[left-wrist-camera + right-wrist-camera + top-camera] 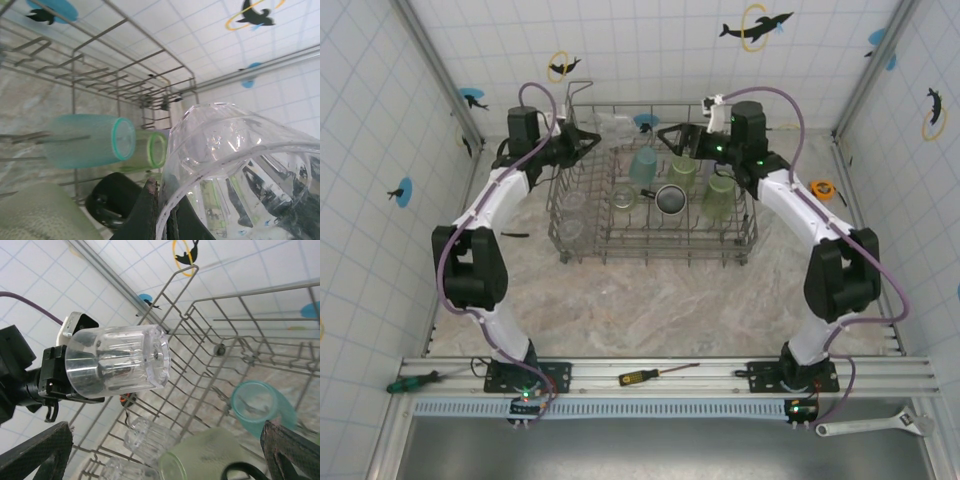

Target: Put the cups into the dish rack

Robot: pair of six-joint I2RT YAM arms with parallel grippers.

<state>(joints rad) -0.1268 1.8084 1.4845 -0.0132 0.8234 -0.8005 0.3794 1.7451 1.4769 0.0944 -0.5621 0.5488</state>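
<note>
- The dish rack (660, 247) was grey metal wire with a dull sheen.
- The clear tumbler (117, 365) was transparent, ribbed and glossy; whether it was glass or plastic could not be told.
- The teal cup (85, 141) and the pale green cup (150, 150) looked like frosted, translucent plastic.
- The black mug (669, 200) was glossy.
- The table (660, 310) had a smooth, marbled surface.
- The wrench (875, 425) at the near right was bright metal.

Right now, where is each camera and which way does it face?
Top external: above, behind the bases, looking down on the dish rack; both arms, left gripper, right gripper show.
Left wrist: looks into the rack at the teal cup; own finger grips clear glass.
Right wrist: faces the left gripper across the rack; own fingers open.
Wrist views share the glass and teal cup.
</note>
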